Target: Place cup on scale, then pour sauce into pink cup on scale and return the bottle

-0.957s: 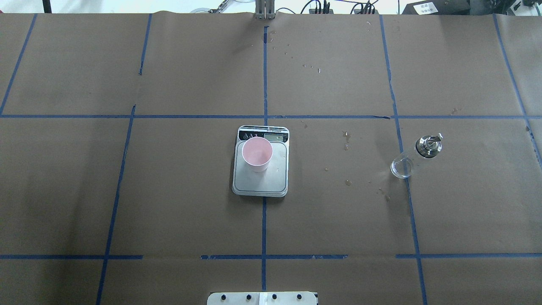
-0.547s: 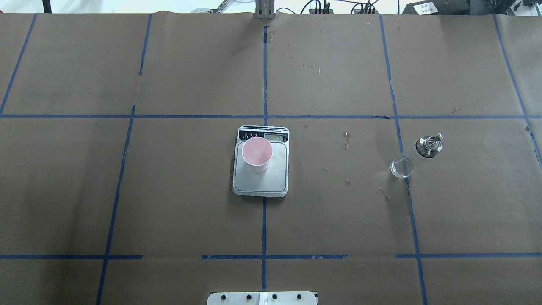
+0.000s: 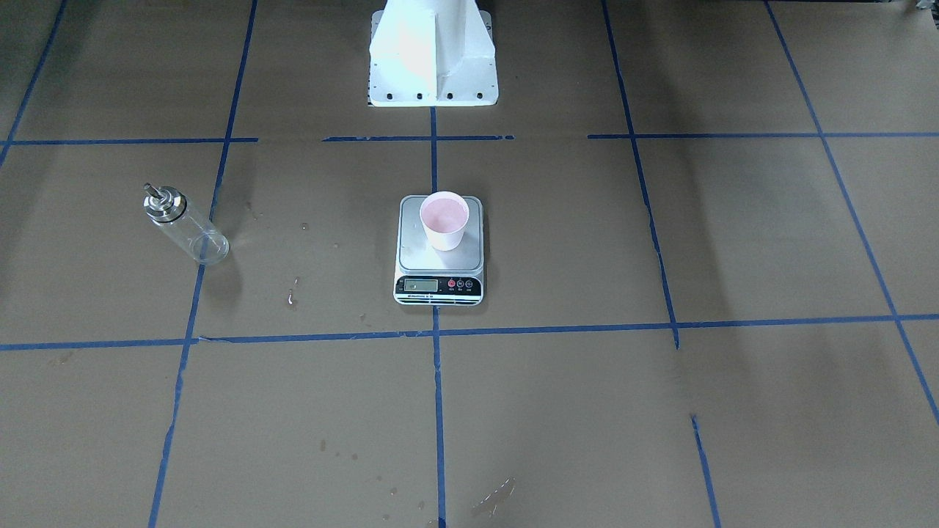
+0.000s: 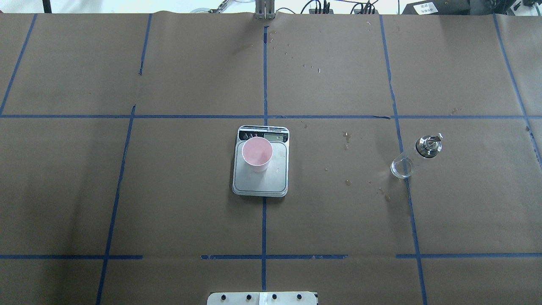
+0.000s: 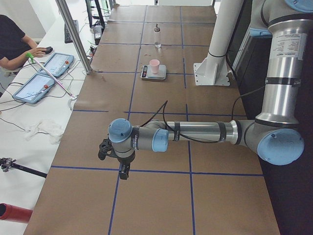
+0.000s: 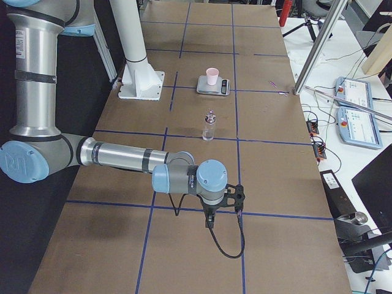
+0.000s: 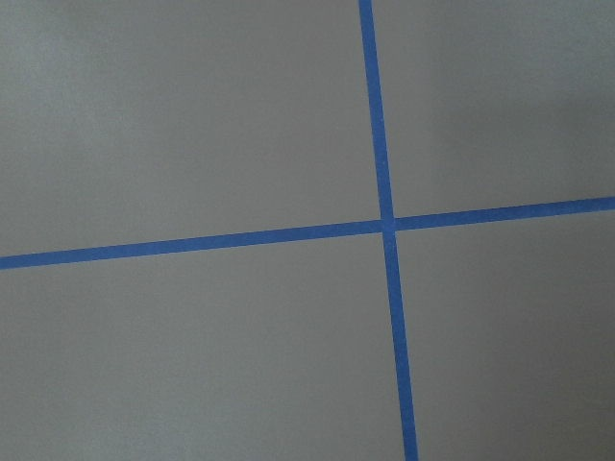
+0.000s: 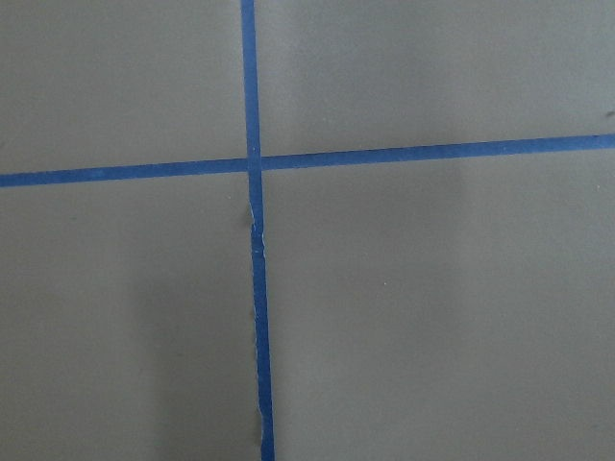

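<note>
Overhead exterior: tapered pink cup (image 4: pixel 256 153) on square metal scale (image 4: pixel 262 182); cylindrical glass bottle (image 4: pixel 416 156).

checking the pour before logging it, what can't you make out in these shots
The scale display: digits too small in the front-facing and overhead views.
Any sauce in the pink cup: colourless, so none can be told from above.
Level in the glass bottle: clear liquid in clear glass.
The left claw and right claw: seen only in the side views, small; open or shut unclear.
</note>
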Robot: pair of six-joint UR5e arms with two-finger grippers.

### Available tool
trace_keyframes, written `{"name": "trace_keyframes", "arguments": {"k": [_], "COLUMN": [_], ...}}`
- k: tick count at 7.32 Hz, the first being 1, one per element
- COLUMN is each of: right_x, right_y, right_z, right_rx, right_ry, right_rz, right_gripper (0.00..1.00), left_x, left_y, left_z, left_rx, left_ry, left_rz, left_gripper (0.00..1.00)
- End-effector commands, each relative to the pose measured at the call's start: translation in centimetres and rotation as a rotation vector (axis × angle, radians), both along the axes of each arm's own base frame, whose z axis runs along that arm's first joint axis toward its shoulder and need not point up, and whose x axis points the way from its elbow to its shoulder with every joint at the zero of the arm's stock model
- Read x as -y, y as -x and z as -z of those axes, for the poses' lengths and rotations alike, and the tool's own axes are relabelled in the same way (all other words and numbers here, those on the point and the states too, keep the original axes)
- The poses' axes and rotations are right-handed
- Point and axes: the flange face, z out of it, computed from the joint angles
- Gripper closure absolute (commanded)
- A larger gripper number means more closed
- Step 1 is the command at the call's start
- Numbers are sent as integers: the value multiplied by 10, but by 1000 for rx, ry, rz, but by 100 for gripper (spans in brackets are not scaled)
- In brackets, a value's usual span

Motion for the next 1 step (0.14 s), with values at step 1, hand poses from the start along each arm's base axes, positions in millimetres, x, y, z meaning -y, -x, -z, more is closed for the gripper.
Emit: {"name": "trace_keyframes", "arguments": {"k": [1], "right_x": [1], "right_y": [0], "right_z": [1], "right_rx": [0], "right_ry": [-3], "right_rz": [0], "right_gripper": [0], "left_x": [0], "left_y": [0], "left_z": [0], "left_rx": [0], "left_ry": [-1], "left_rz": [-1], "left_gripper": [0]}}
